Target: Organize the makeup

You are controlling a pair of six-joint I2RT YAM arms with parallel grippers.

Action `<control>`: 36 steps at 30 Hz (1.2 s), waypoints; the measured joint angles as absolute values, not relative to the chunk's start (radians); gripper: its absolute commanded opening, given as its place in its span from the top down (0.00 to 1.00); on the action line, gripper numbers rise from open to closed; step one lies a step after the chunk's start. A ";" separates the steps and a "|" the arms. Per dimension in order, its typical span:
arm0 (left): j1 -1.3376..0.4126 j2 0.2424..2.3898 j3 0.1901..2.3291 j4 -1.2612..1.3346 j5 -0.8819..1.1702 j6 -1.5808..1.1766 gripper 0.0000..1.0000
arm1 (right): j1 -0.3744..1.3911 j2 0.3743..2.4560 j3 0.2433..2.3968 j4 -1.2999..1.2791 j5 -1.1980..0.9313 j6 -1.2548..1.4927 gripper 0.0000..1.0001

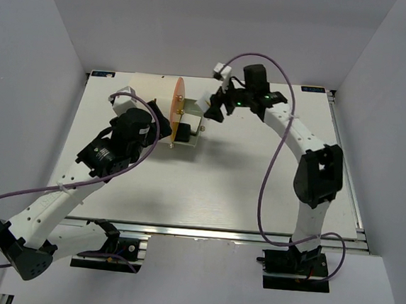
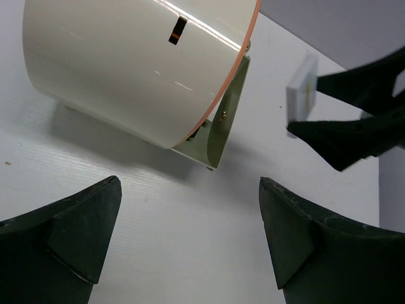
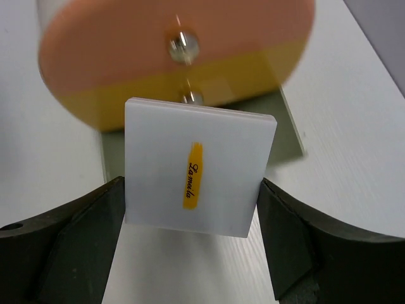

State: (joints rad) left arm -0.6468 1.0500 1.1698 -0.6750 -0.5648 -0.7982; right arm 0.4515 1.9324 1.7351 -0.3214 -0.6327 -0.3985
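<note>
My right pincer (image 3: 192, 193) clamps white tile (image 3: 199, 168), held up facing orange front (image 3: 177, 38) of cream cylinder (image 2: 126, 63). My left pincer (image 2: 190, 212) spread wide, empty, above tabletop (image 1: 206, 195) beside cylinder. Tile not yet stowed; black item and white item already in open drawer, remainder unclear.

You get bright, even, diffuse light in the top view. The white table (image 1: 206, 195) comes close to washing out, and the shadows on it are soft and faint. In your left wrist view the cream cylinder (image 2: 126, 63) carries thin glare streaks at 12 o'clock and drops a soft grey shadow toward 7 o'clock; focus there is crisp. In your right wrist view the white tile (image 3: 199, 168) is sharp and its print readable. The orange front (image 3: 177, 57) at 12 o'clock is blurred, and the dark fingers (image 3: 57, 247) at 7 and 5 o'clock show little detail.
</note>
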 measured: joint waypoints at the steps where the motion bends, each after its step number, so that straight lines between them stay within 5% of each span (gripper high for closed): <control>1: -0.645 1.042 1.170 -0.676 -0.565 -0.802 0.02 | 0.477 1.963 1.775 -0.298 -0.638 -0.379 1.00; 6: -0.643 1.026 1.170 -0.684 -0.566 -0.823 0.02 | 0.533 2.103 1.874 -0.208 -0.651 -0.321 0.95; 9: -0.643 1.023 1.170 -0.695 -0.566 -0.832 0.02 | 0.535 2.173 1.880 -0.197 -0.648 -0.319 0.78; 12: -0.643 1.023 1.170 -0.704 -0.566 -0.836 0.02 | 0.538 2.221 1.880 -0.196 -0.633 -0.327 0.54; 15: -0.643 1.023 1.170 -0.706 -0.566 -0.838 0.02 | 0.536 2.230 1.883 -0.179 -0.623 -0.347 0.13; 33: -0.588 1.097 1.264 -0.714 -0.554 -0.781 0.02 | 0.552 2.222 1.833 -0.138 -0.606 -0.480 0.11; 36: -0.562 1.115 1.295 -0.715 -0.543 -0.758 0.02 | 0.548 2.196 1.796 -0.113 -0.605 -0.446 0.17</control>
State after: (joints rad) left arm -0.5625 1.1149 1.2945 -0.7151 -0.5434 -0.7578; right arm 0.5476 2.1960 1.7958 -0.1131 -0.6052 -0.4461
